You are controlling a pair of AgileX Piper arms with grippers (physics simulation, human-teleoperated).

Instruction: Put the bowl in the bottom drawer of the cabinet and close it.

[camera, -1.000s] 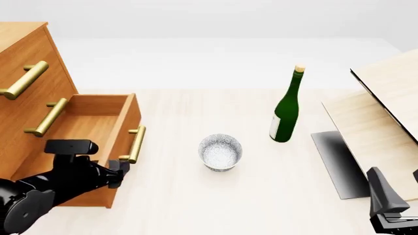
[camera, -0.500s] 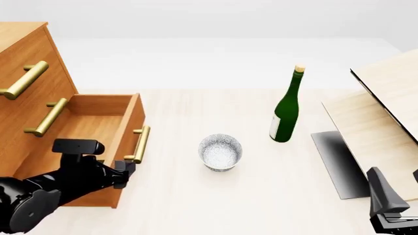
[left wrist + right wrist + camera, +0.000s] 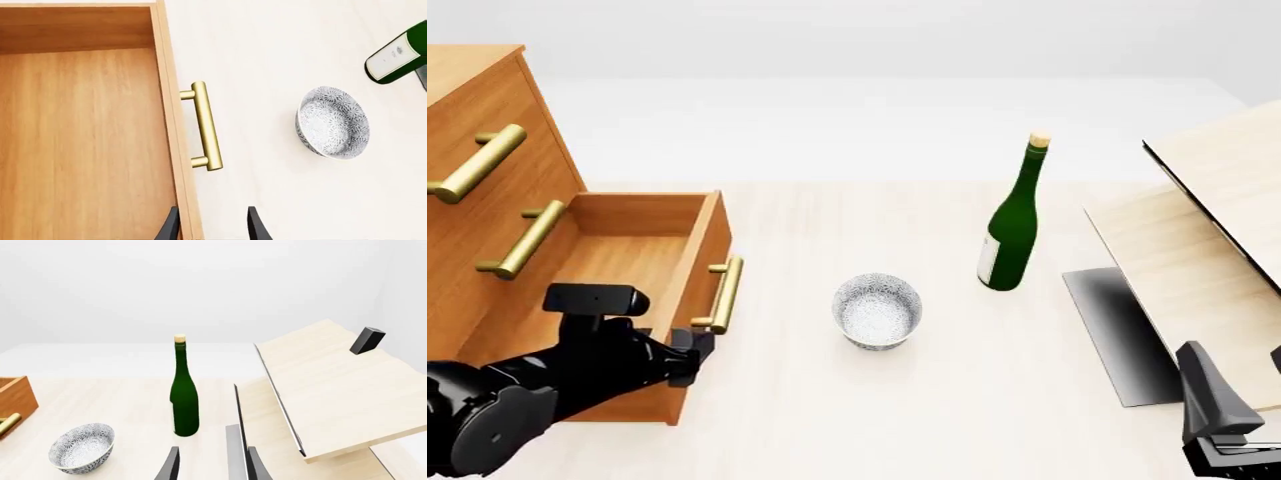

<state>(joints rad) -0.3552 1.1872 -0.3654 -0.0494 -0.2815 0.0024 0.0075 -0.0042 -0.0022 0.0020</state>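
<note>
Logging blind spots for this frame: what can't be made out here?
- Left gripper: front view, its arm hides the fingers; wrist view's edge cuts them to tips.
- Right gripper: front view, frame edge cuts it off.
- Cabinet: left side beyond the front view's edge.
- Bottom drawer: front part cut by wrist view's edge.

We see a plain white table under soft, even light, backed by a plain white wall, with a green wine bottle standing upright and tilted light-wood boards at the right edge.
</note>
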